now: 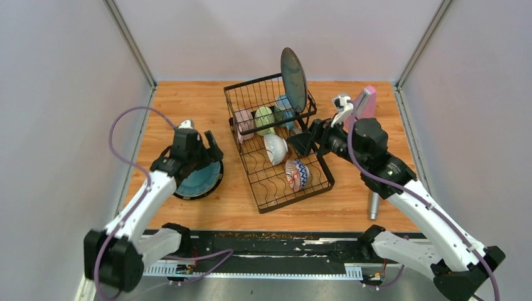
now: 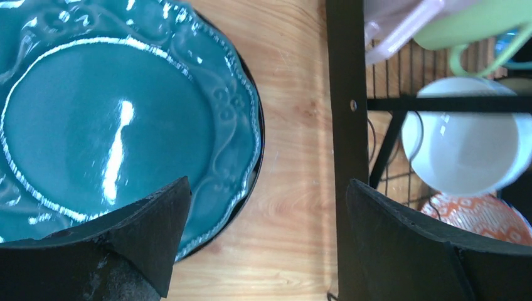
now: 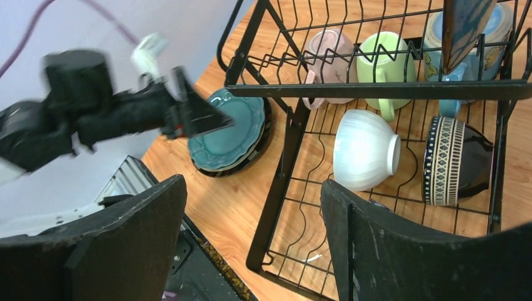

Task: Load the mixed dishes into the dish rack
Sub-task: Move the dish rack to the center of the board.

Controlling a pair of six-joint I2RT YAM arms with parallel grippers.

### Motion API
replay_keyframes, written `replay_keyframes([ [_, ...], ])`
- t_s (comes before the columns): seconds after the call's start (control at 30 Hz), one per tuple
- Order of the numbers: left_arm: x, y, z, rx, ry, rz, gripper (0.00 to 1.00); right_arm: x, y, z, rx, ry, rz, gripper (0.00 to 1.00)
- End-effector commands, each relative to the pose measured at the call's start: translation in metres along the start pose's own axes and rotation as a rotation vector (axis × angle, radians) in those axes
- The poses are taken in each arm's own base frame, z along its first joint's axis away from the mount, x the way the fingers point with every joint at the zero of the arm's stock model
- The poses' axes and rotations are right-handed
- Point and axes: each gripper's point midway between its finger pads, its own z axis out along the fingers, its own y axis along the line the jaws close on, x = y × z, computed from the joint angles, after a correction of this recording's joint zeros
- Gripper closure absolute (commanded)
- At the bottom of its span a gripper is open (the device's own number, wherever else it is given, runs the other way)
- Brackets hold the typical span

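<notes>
The black wire dish rack point(image 1: 258, 164) stands mid-table. Its basket holds a pink mug point(image 3: 329, 63), a pale-green mug point(image 3: 383, 63), a blue mug point(image 3: 495, 25) and an upright speckled plate point(image 1: 293, 78). A white bowl point(image 3: 364, 150), a dark bowl with a patterned rim point(image 3: 455, 160) and a blue-red patterned bowl point(image 1: 297, 174) lie on the low tray. A teal plate point(image 2: 106, 119) rests on a dark plate left of the rack. My left gripper point(image 2: 266, 213) hangs open over the plate's right rim. At the rack's right side my right gripper point(image 3: 254, 213) is open and empty.
A pink metronome point(image 1: 368, 100) stands at the back right, behind my right arm. A silver-grey microphone point(image 1: 373, 205) lies on the table right of the rack. Grey walls close in both sides. The black rail point(image 1: 263, 244) runs along the near edge.
</notes>
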Motion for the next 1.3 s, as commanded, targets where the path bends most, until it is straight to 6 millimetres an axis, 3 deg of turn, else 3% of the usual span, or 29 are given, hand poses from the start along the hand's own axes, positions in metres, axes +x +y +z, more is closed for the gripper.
replay_keyframes([
  [0.0, -0.03, -0.021, 0.036, -0.026, 0.015, 0.074, 0.0, -0.019, 0.017, -0.026, -0.054, -0.097, 0.039, 0.2],
  [0.13, -0.038, -0.033, 0.058, -0.037, 0.056, 0.073, 0.0, -0.007, 0.009, -0.036, -0.027, -0.096, 0.067, 0.2],
  [0.23, -0.039, -0.029, 0.073, -0.093, 0.074, 0.047, 0.0, -0.003, 0.007, -0.044, -0.02, -0.111, 0.084, 0.19],
  [0.4, -0.034, -0.054, 0.094, 0.047, 0.066, -0.024, 0.01, 0.004, -0.005, -0.051, 0.028, -0.123, 0.092, 0.2],
  [0.53, -0.028, -0.07, 0.102, 0.159, 0.058, -0.068, 0.06, 0.006, -0.01, -0.057, 0.056, -0.12, 0.088, 0.21],
  [0.67, -0.021, -0.065, 0.113, 0.15, 0.07, -0.076, 0.04, 0.009, -0.014, -0.059, 0.075, -0.125, 0.09, 0.2],
  [0.83, -0.022, -0.092, 0.125, 0.325, 0.027, -0.108, 0.03, 0.012, -0.017, -0.057, 0.087, -0.113, 0.09, 0.2],
  [1.0, -0.014, -0.104, 0.131, 0.433, 0.025, -0.128, 0.03, 0.016, -0.021, -0.054, 0.102, -0.097, 0.09, 0.2],
  [1.27, -0.01, -0.137, 0.133, 0.642, 0.061, -0.13, 0.11, 0.026, -0.027, -0.045, 0.117, -0.056, 0.095, 0.19],
])
